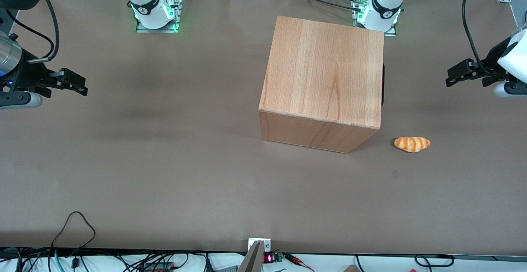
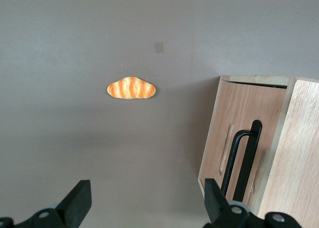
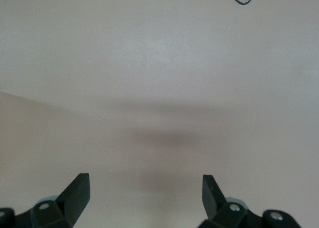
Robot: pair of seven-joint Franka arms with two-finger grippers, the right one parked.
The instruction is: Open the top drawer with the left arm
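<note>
Nearest the front camera lies a bare stretch of brown tabletop (image 1: 164, 181). Next comes a small bread roll (image 1: 412, 144), loose on the surface just beside the wooden cabinet's (image 1: 325, 78) near corner, toward the working arm's end. The cabinet stands mid-table with its drawer face turned toward the left arm (image 1: 512, 64) — presumably so the bar can be reached straight on. From the front that face is hidden, only a dark sliver showing at the cabinet's edge. The wrist view shows the top drawer (image 2: 239, 138), apparently shut, with its black bar handle (image 2: 244, 158). The hand (image 1: 453, 78) hovers above the tabletop, well apart from the cabinet, fingers (image 2: 79, 200) spread wide and holding nothing — ready, I judge, to approach the handle.
</note>
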